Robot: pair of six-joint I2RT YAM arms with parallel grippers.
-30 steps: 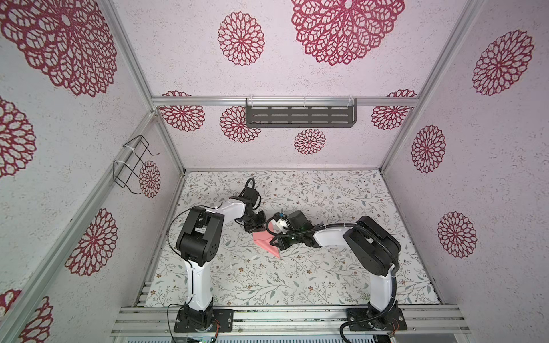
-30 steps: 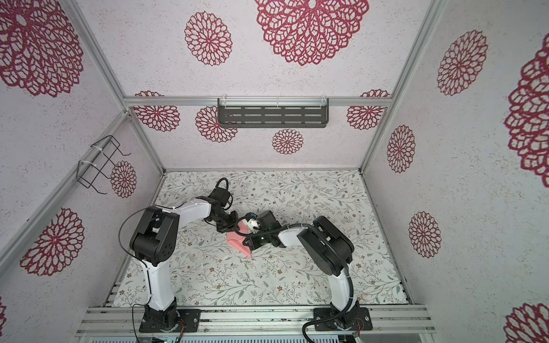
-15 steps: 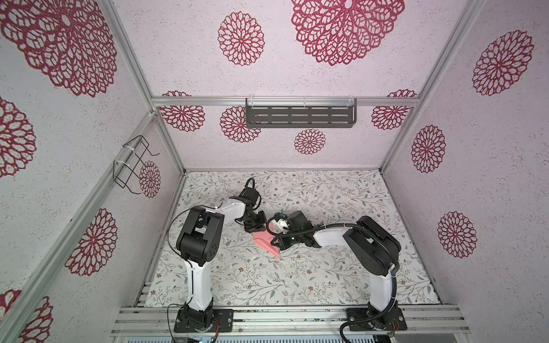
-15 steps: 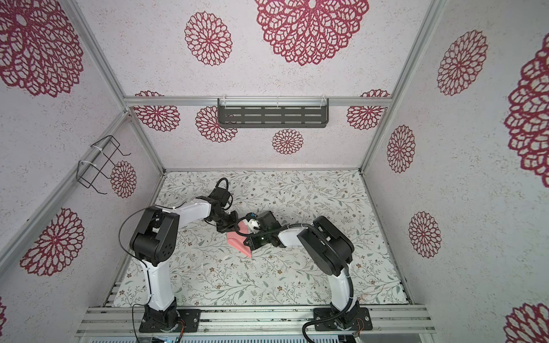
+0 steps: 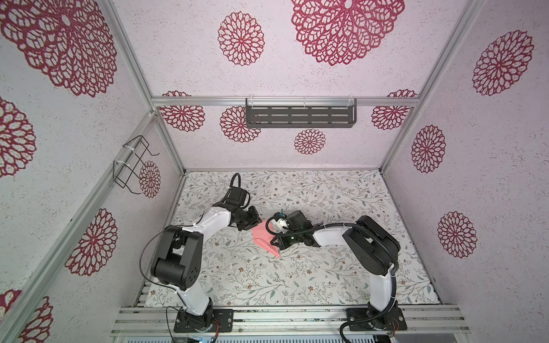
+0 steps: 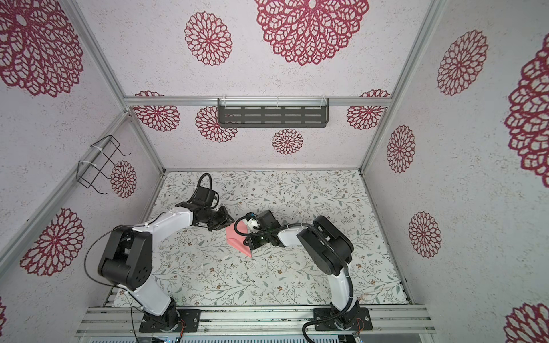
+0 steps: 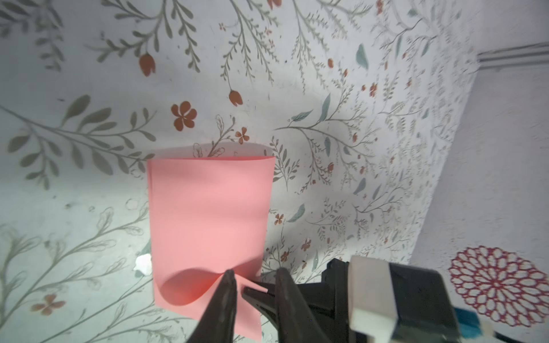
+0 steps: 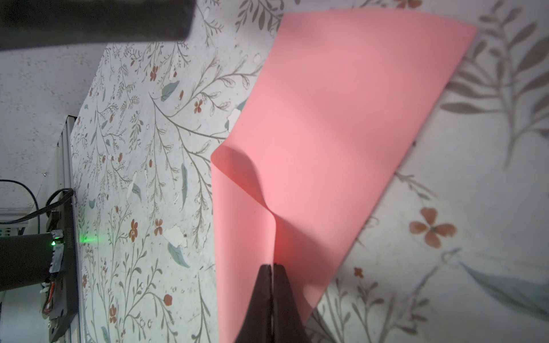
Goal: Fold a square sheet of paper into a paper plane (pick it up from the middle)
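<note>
Right wrist: right hand (image 8: pixel 271 265) pinches paper (image 8: pixel 341 118) | left wrist: left hand (image 7: pixel 255 271) parted

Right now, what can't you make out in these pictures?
- Pink sheet: in both top views the right arm's wrist covers part of it and the pinch.
- Right pincer: in the right wrist view the picture's edge cuts off all but its fingertips.
- Left pincer: in both top views, gap too small to see.

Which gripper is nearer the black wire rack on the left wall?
Left. The left gripper sits right of and below the black wire rack, at the far edge of the salmon-pink paper sheet; the right gripper pinches that sheet farther right.
</note>
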